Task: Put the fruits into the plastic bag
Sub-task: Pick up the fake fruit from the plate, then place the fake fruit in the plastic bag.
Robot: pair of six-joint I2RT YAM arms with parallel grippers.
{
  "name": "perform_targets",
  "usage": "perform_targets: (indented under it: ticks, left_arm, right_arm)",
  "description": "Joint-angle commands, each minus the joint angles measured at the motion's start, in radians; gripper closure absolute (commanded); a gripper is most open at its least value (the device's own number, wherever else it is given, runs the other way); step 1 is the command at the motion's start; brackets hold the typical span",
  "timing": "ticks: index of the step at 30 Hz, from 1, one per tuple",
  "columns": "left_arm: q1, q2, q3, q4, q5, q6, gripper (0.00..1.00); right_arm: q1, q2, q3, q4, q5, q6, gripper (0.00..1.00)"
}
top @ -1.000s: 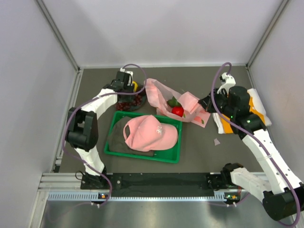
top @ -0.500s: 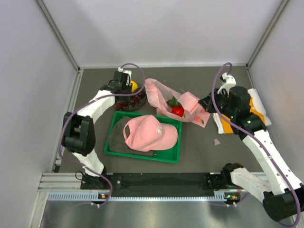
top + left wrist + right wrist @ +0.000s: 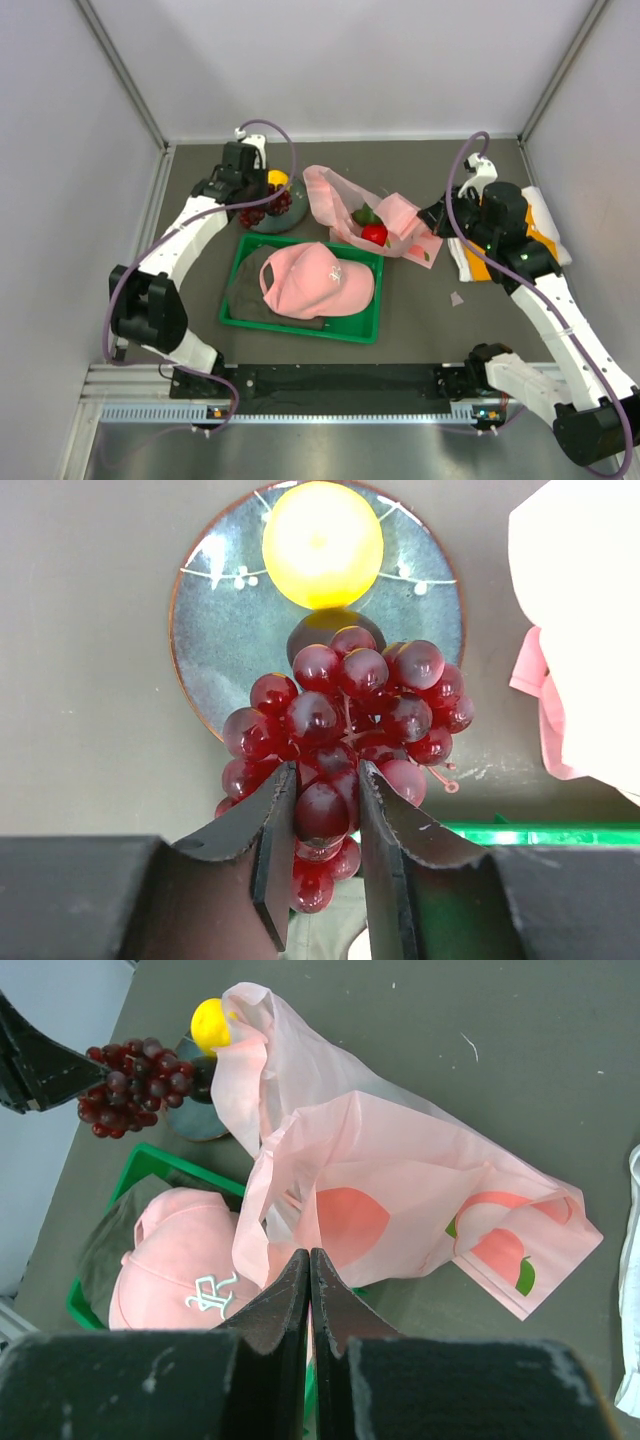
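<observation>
Grapes [image 3: 340, 705] in left jaws, bag [image 3: 400, 1190] in right jaws, R-lettered cap [image 3: 180, 1260]

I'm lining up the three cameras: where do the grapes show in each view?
Top external: grapes, upper left of centre.
Left wrist: grapes mid-picture, clamped between the fingers.
Right wrist: grapes near the top-left corner.
Shared landmark: the yellow citrus close by them in all three.

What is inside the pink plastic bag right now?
A red fruit and something green show through the plastic bag's open mouth. Anything deeper is hidden by the crumpled film.
</observation>
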Motion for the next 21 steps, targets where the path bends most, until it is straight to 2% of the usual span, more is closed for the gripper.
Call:
perform_targets:
  ticks: [1, 9, 17, 21]
  left_arm:
    - [0.003, -0.085, 0.01, 0.013, 0.011, -0.007, 1.0]
    - [0.003, -0.158, 0.019, 0.032, 0.068, -0.01, 1.0]
    - [-0.001, -0.228, 0.028, 0.041, 0.411, 0.014, 1.0]
    - [-0.061, -0.222, 0.051, 0.026, 0.433, 0.011, 1.0]
  right_arm:
    - [-0.005, -0.025, -0.002, 0.037, -0.003, 0.007, 1.0]
    - [-0.005, -0.024, 0.0, 0.039, -0.005, 0.009, 1.0]
    - [-0.007, -0.022, 0.003, 0.042, -0.002, 0.007, 1.0]
    - [-0.005, -0.022, 0.004, 0.042, -0.005, 0.009, 1.0]
